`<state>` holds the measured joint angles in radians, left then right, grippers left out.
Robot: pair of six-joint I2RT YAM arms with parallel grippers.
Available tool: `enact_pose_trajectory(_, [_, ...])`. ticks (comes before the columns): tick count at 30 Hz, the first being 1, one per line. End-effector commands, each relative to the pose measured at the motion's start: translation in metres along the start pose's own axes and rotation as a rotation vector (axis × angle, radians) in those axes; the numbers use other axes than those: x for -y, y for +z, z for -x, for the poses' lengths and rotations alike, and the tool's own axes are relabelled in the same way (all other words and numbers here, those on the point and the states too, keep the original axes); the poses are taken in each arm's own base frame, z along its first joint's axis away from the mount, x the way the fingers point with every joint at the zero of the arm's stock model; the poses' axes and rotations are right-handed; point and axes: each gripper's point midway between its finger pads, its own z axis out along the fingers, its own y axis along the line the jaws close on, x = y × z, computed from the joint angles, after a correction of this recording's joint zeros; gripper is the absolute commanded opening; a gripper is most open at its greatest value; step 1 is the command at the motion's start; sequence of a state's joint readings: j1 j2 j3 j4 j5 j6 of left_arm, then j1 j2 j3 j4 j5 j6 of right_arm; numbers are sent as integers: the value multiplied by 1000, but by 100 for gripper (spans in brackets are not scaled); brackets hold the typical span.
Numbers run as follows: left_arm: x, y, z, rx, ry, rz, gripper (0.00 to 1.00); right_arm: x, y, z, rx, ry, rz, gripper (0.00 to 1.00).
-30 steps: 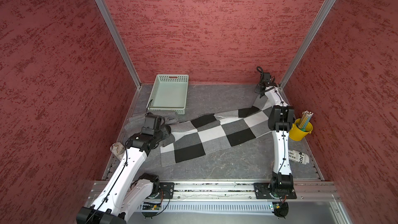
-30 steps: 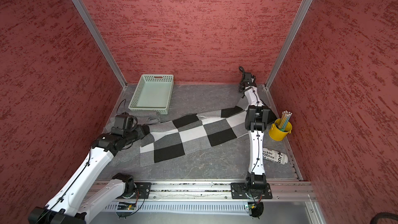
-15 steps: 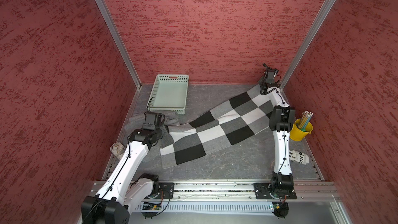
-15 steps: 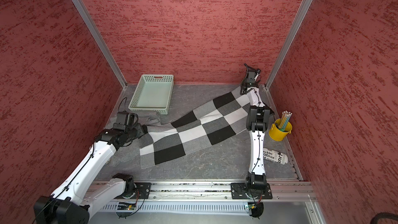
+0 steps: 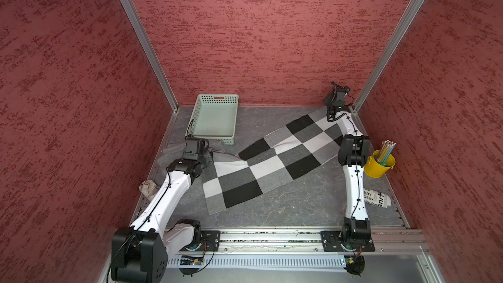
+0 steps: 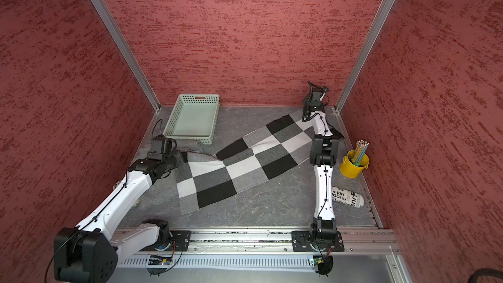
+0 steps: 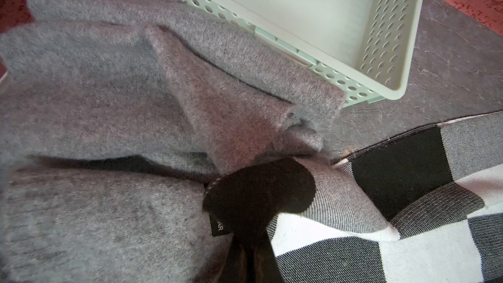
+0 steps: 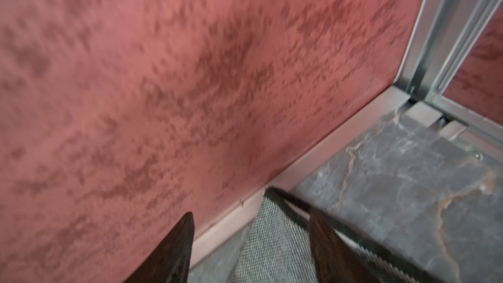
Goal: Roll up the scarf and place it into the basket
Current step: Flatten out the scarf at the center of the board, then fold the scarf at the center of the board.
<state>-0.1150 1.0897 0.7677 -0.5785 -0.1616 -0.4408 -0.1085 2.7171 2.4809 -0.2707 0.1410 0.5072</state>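
The scarf (image 5: 275, 159), checked in black, white and grey, lies spread diagonally over the table from front left to the far right corner in both top views (image 6: 245, 164). My left gripper (image 7: 249, 240) is shut on the scarf's (image 7: 408, 213) black corner with a label, just in front of the basket (image 5: 215, 99). The pale mint basket (image 7: 408, 50) is empty. My right gripper (image 8: 251, 215) stands open in the far right corner (image 5: 330, 104), close to the back wall. The scarf's far end (image 8: 275, 240) lies loose on the table below its fingers.
A plain grey fuzzy cloth (image 7: 109, 91) is bunched between my left gripper and the basket. A yellow bucket of pencils (image 5: 379, 164) and a white tube with black lettering (image 5: 377, 198) sit along the right wall. A crumpled rag (image 5: 148, 187) lies at the left edge.
My right gripper carried the scarf's far end back into the right corner, flattening the scarf, then opened and let it go. My left arm shifted a little back, still gripping.
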Motion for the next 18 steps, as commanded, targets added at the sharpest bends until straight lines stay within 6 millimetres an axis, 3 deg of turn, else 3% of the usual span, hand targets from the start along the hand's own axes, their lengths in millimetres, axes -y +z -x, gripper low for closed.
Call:
enact_pose_trajectory(1, [4, -4, 9, 52, -23, -36, 0, -30, -52, 8, -58, -85, 20, 69])
enact_pose_trajectory(3, [4, -6, 8, 60, -23, -48, 0, -36, -78, -14, -92, -141, -4, 70])
enact_pose_trajectory(6, [5, -9, 9, 78, -30, -72, 1, -52, -137, -39, -89, -195, 10, 69])
enact_pose_trajectory(10, [9, -12, 12, 93, -33, -112, 1, -76, -230, -108, -148, -258, 72, 65])
enact_pose_trajectory(14, [8, -13, 15, 96, -29, -112, 1, -111, -337, -191, -198, -363, 187, 64])
enact_pose_trajectory(18, [7, -9, 21, 99, -12, -102, 1, -142, -434, -275, -278, -410, 394, 56])
